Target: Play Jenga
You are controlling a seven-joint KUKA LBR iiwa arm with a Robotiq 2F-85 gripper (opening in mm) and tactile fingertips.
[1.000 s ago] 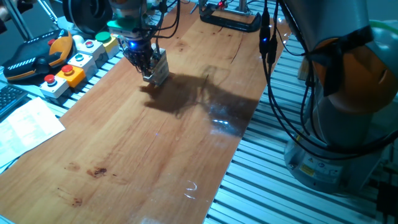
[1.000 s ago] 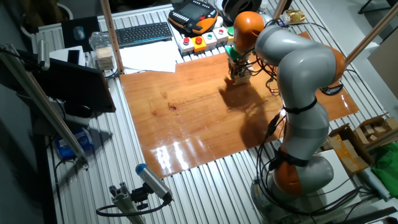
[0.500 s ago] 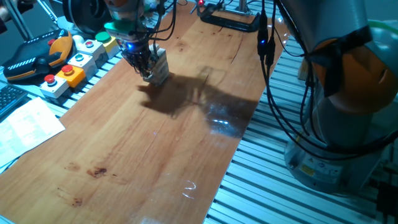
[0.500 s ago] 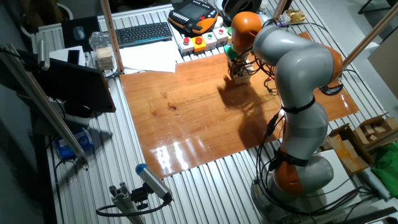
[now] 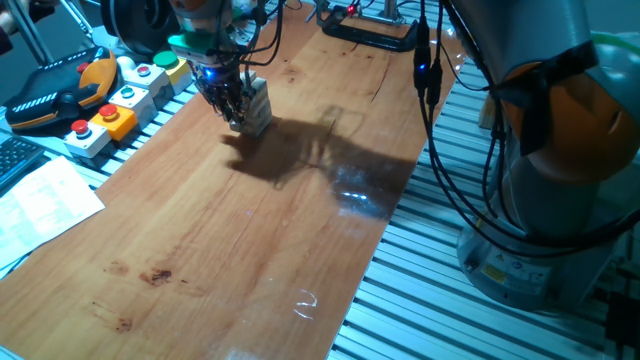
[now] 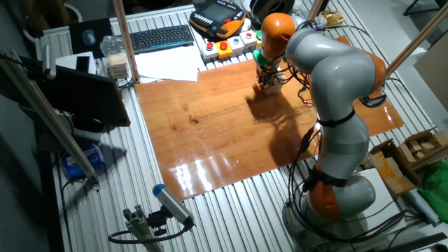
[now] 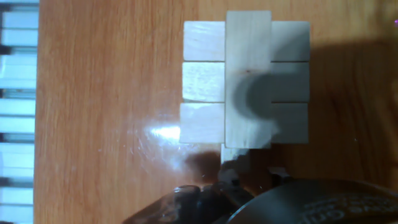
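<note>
Wooden Jenga (image 7: 245,81) tower directly beneath pincer (image 5: 236,110), pincer grip state cannot be told

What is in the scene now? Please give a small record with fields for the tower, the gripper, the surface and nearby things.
tower: Jenga tower, pale wooden blocks; one single block lies crosswise on a layer of three
gripper: gripper low, right at the tower; open or shut cannot be told
surface: wooden board
nearby: grey button boxes at the board's edge

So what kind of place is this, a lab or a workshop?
Most likely a robotics lab: a robot arm over a wooden board, push-button boxes, and a keyboard.
</note>
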